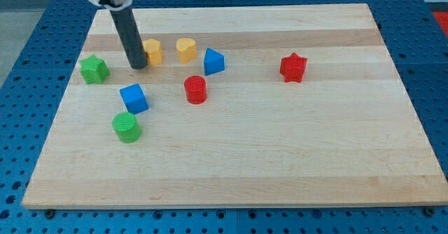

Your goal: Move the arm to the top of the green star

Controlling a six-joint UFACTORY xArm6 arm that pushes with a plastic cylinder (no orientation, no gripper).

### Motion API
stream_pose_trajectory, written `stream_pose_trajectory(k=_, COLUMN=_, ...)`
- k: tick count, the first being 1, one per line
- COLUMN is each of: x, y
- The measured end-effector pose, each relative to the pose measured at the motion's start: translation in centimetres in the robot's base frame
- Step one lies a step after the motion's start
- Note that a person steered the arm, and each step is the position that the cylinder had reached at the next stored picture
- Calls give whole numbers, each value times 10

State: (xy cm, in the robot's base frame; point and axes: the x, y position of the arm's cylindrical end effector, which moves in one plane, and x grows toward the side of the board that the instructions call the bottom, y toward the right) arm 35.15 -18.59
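The green star (pixel 93 69) lies near the board's left edge, in the upper left part of the view. My tip (pixel 138 66) rests on the board to the star's right, about one star's width away from it and level with it. The tip stands just left of a yellow block (pixel 152 51), close to it or touching it; I cannot tell which. The dark rod rises from the tip toward the view's top left.
A yellow heart-like block (pixel 185 49), a blue triangular block (pixel 213 62), a red cylinder (pixel 195 90) and a red star (pixel 293 67) lie to the right. A blue cube (pixel 134 98) and a green cylinder (pixel 127 127) lie below the tip. The wooden board (pixel 280 164) sits on a blue perforated table.
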Motion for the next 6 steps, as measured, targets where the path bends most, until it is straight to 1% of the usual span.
stream_pose_trajectory(k=3, x=-39, y=-46)
stream_pose_trajectory(k=4, x=-38, y=-50)
stream_pose_trajectory(k=5, x=-27, y=-55)
stream_pose_trajectory(k=6, x=-19, y=-71)
